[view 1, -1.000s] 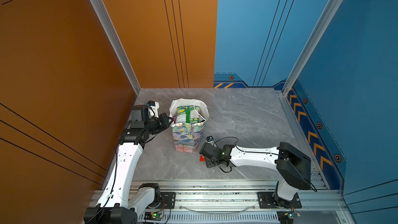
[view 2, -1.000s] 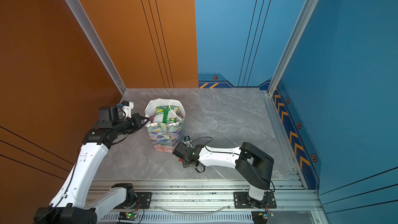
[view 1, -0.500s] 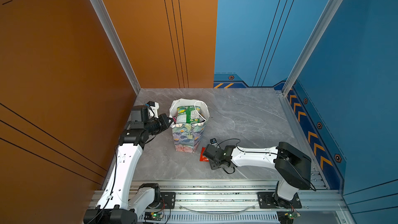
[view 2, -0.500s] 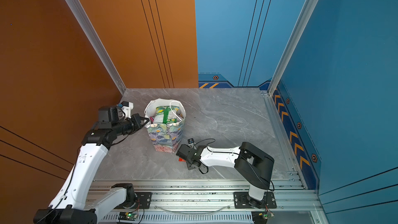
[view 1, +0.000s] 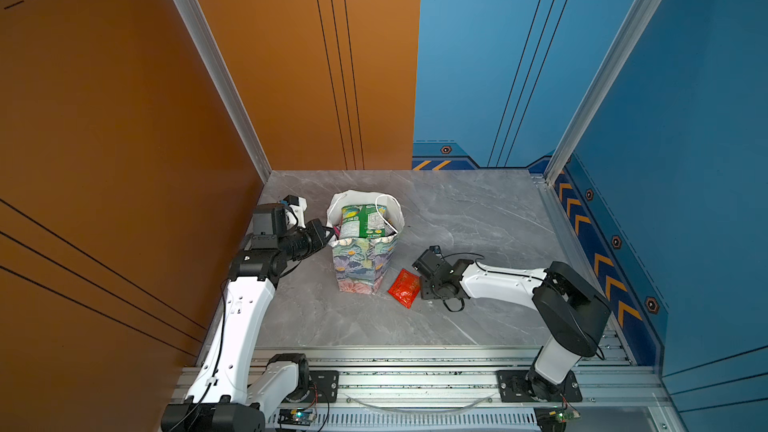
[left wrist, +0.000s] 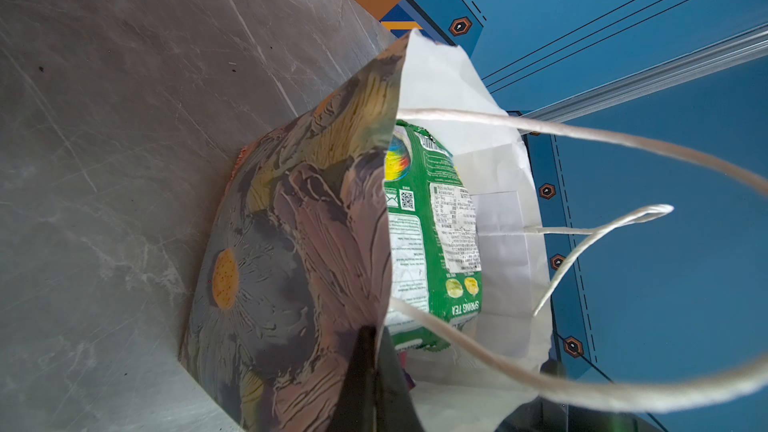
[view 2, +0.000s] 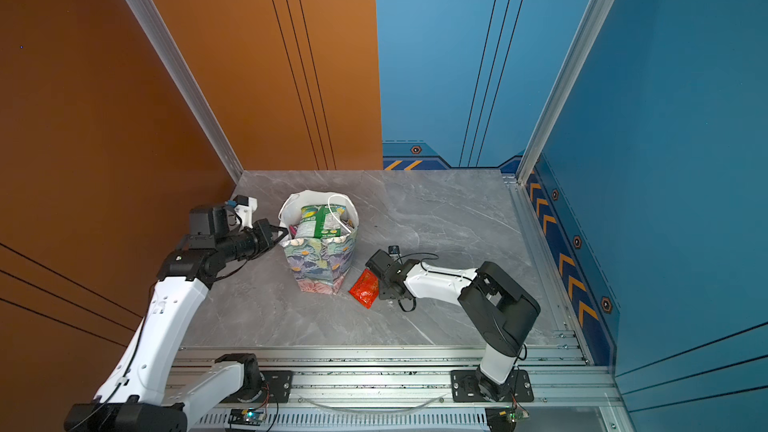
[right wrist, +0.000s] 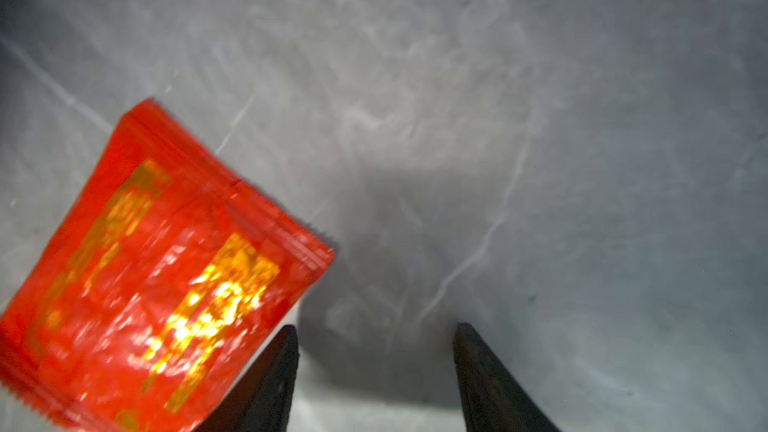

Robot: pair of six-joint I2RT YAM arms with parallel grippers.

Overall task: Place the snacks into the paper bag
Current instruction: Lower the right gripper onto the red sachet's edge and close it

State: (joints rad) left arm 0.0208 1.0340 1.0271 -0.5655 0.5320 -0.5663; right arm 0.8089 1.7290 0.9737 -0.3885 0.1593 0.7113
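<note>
- Snacks: in both top views green packet (view 1: 362,221) sits in paper bag (view 1: 365,268) near the table (view 1: 457,218) centre; red packet (view 1: 404,288) lies newly uncovered beside it, right gripper (view 1: 424,288) drawn back.
- Left wrist: left gripper (left wrist: 371,334) clamps the bag's rim.
- Right wrist: fingers (right wrist: 270,384) apart, empty; regrasp needed.

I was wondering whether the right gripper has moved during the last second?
Yes. In both top views the right gripper has drawn back rightward, away from the paper bag, uncovering the small red packet beside it.

Grey table (view 1: 457,222): upright paper bag (view 1: 363,259), red packet (view 1: 404,288)
</note>
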